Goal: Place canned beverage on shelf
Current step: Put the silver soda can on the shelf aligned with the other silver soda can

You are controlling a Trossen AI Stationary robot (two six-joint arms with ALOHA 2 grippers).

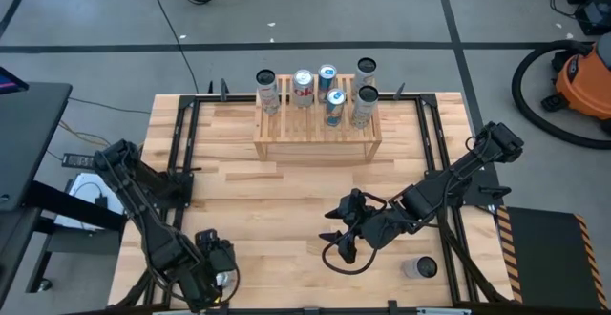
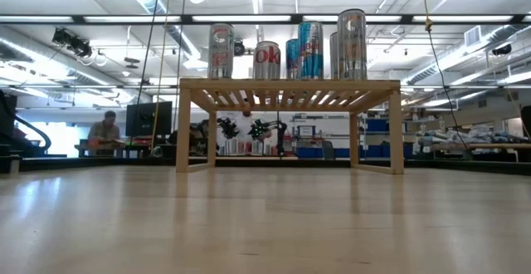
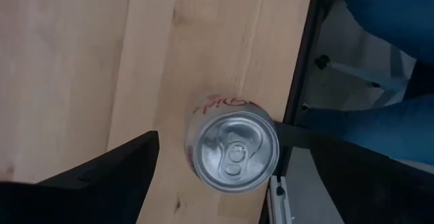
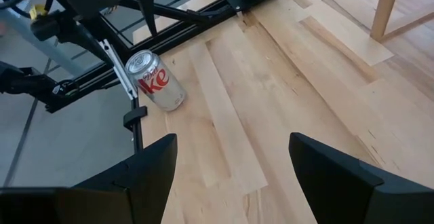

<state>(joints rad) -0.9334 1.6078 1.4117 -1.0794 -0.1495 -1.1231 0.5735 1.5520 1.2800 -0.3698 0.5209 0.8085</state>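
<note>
The wooden shelf (image 1: 317, 141) stands at the table's far middle, with several cans (image 1: 304, 88) upright on its slatted top; it also shows in the low view (image 2: 286, 87). A silver Diet Coke can (image 3: 232, 149) stands upright at the table's near left corner and also shows in the right wrist view (image 4: 154, 81). My left gripper (image 3: 215, 139) is open above it, pointing down, with one finger on either side of the can. My right gripper (image 1: 342, 237) is open and empty over the near middle of the table (image 4: 232, 142). My left gripper comes at the can from above with its fingers astride the can's wall. Both fingertips are clear of the can's rim. The can stands on the table.
Another can (image 1: 420, 267) stands near the table's near right corner, beside the right arm. Black frame rails (image 1: 181, 153) run along the table's left and right sides. Bare wood lies between the shelf and the arms.
</note>
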